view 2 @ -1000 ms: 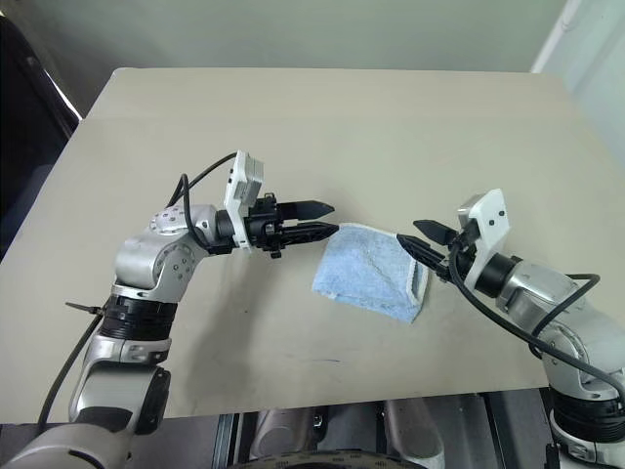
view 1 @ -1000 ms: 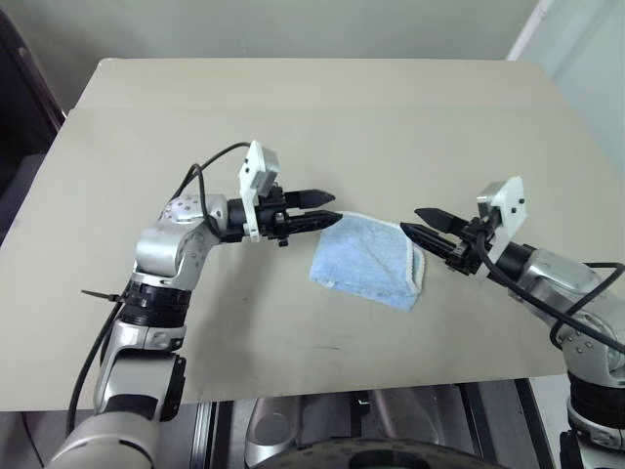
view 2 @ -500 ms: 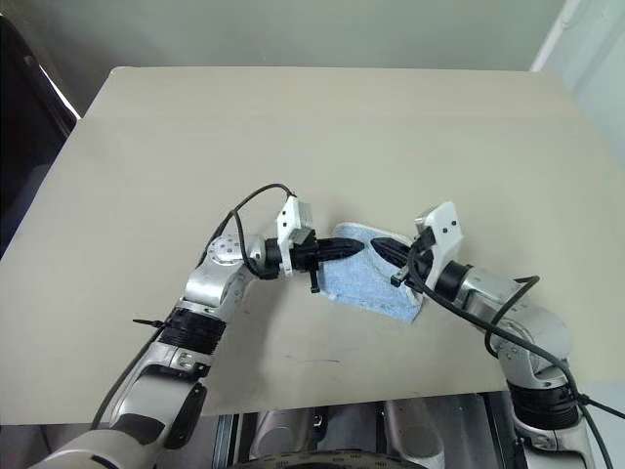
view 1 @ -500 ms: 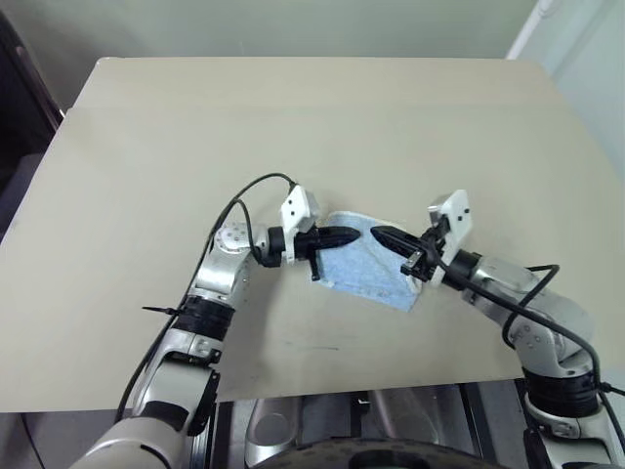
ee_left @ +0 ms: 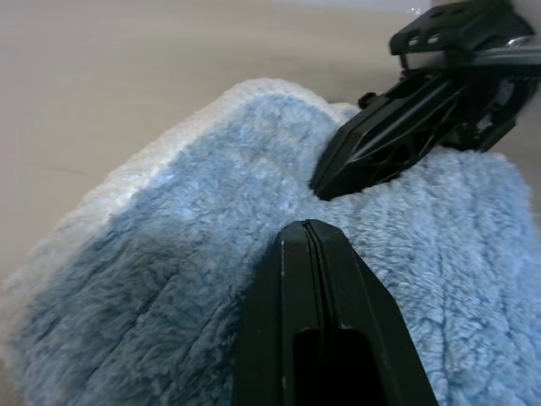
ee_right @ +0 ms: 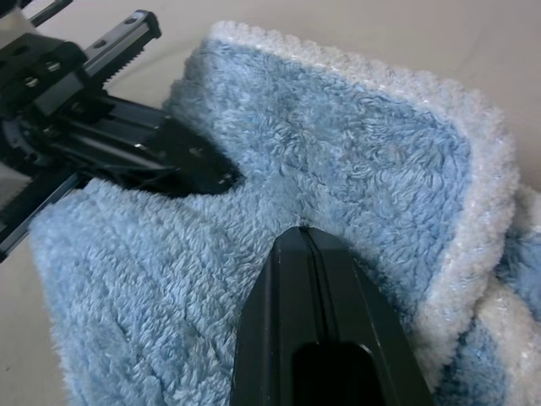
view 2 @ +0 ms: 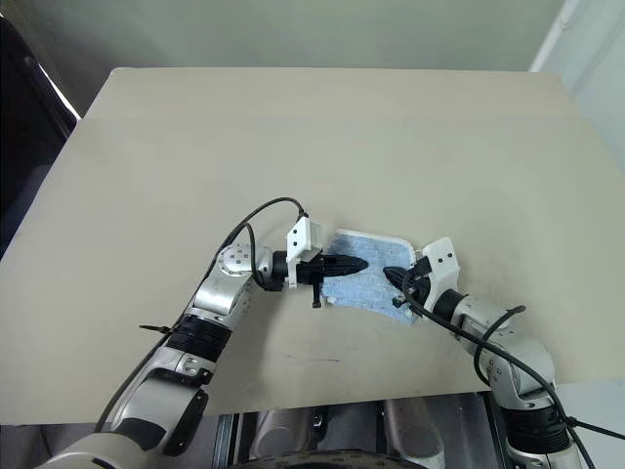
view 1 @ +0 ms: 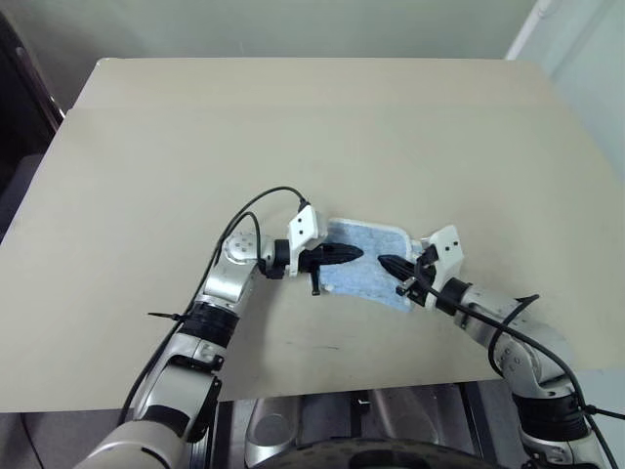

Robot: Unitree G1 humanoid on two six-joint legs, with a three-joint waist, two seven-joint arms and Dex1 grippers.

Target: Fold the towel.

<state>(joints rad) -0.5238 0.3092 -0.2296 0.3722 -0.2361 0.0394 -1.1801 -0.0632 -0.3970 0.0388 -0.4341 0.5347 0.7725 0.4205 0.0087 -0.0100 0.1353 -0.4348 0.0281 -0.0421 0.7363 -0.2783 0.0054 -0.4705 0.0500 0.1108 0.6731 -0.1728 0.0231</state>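
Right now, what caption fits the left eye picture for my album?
Two shut grippers, left and right, press their tips on a folded blue towel on the tan table.

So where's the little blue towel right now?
The towel lies folded on the table, near its front edge, with the left gripper and right gripper pressing on it from either side.

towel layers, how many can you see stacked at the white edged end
2 at least. In the right wrist view the towel shows a top layer with a white hem, and a second blue-and-white layer peeking out beneath it at the corner. More folds may be hidden underneath.
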